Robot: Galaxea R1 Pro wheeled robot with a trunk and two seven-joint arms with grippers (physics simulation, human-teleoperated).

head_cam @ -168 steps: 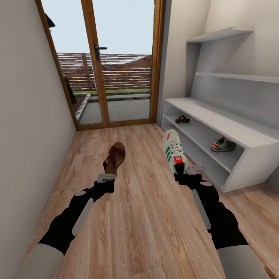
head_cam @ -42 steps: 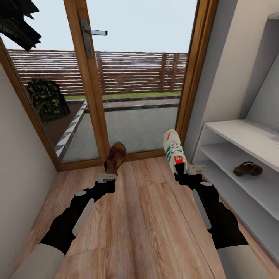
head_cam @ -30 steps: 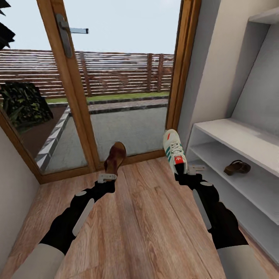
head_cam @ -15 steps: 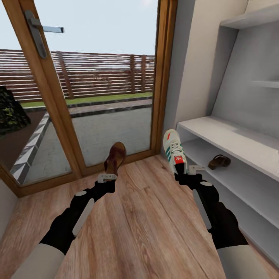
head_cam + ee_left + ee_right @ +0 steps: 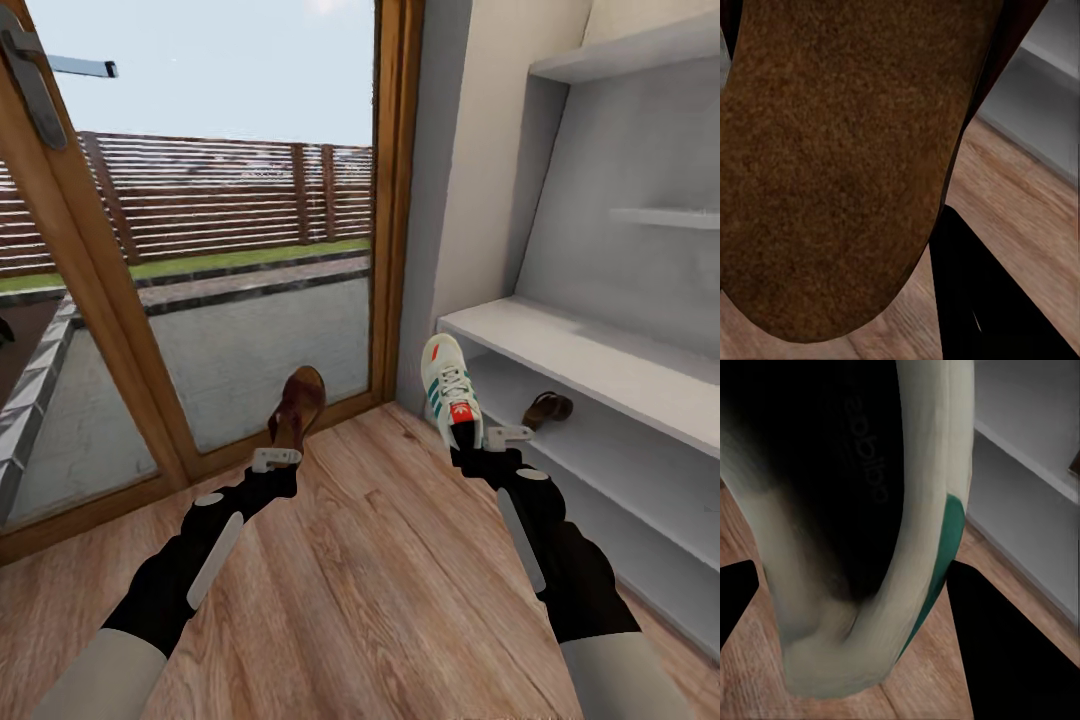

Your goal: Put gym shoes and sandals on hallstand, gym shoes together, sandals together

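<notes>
Dark brown leather sandal (image 5: 297,408) sits clamped in the left jaws (image 5: 274,459), white green-striped sneaker (image 5: 450,391) in the right jaws (image 5: 495,440), beside the white hallstand (image 5: 600,365). Heel-only grips risk a shoe slipping during placement.

Wood-plank floor (image 5: 370,560), timber-framed glass door (image 5: 190,250), slatted fence (image 5: 200,200) outside, pale wall (image 5: 480,150), daylight
</notes>
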